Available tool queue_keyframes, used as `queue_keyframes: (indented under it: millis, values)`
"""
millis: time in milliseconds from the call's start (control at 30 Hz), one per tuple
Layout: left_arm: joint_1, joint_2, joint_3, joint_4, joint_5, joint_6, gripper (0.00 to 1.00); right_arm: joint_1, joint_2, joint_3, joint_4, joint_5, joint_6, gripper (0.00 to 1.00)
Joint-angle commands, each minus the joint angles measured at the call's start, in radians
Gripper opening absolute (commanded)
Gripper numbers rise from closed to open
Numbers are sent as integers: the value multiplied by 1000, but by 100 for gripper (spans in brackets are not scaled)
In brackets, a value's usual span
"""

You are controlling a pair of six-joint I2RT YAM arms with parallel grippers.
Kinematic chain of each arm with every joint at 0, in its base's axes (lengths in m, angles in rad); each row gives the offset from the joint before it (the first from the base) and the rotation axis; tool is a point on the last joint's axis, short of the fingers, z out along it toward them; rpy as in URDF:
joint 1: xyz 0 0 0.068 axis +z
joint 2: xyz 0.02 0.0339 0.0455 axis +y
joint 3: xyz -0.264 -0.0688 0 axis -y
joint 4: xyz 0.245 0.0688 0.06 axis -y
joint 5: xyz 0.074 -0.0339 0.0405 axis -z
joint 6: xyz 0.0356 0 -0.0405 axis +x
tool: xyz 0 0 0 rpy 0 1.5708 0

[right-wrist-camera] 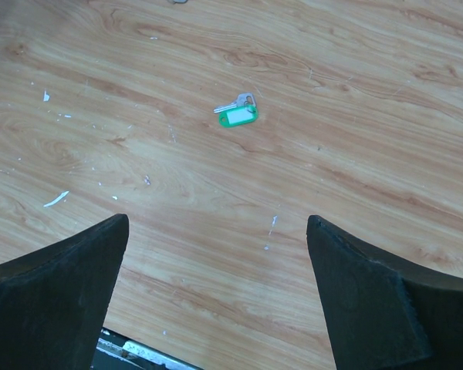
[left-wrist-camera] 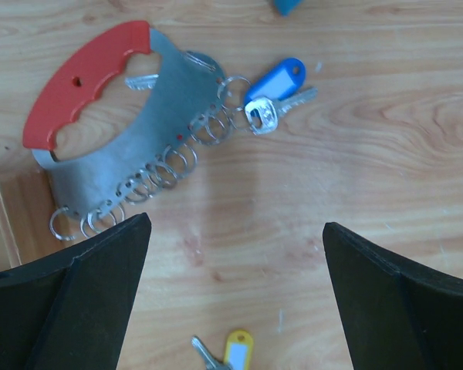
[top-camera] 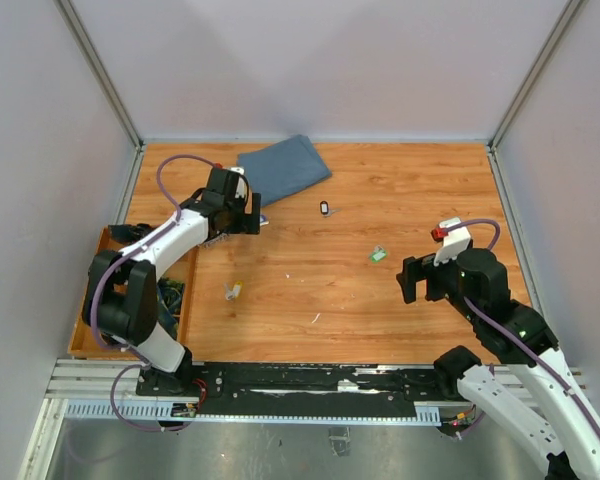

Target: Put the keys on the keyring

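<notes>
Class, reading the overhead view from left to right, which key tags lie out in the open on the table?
yellow-tagged key → black tag → green-tagged key

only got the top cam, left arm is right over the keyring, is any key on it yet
observer: yes, in the left wrist view the blue-tagged key looks hooked onto the end ring of the keyring.
operator: any free rings left
observer: plenty, a row of empty rings runs along its metal edge.
operator: what's the green speck near the right arm
observer: a green-tagged key, lying by itself ahead of the right gripper, which is open and holds nothing.
</notes>
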Motion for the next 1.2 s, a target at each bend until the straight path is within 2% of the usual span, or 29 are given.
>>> queue_keyframes:
  millis: [0, 233, 500, 867, 1167]
  values:
    - [39, 79, 57, 50, -9, 84, 100, 2, -3, -13, 14, -55, -20, 99]
    - [113, 190, 117, 78, 76, 146, 100, 2, -4, -17, 23, -105, -27, 98]
    - [163, 333, 219, 32, 126, 202, 100, 2, 4, -19, 32, -140, -34, 98]
    - [194, 409, 264, -12, 238, 201, 100, 2, 10, -21, 38, -168, -39, 98]
    - [185, 412, 216, -30, 358, 142, 100, 1, 2, -22, 38, -164, -38, 98]
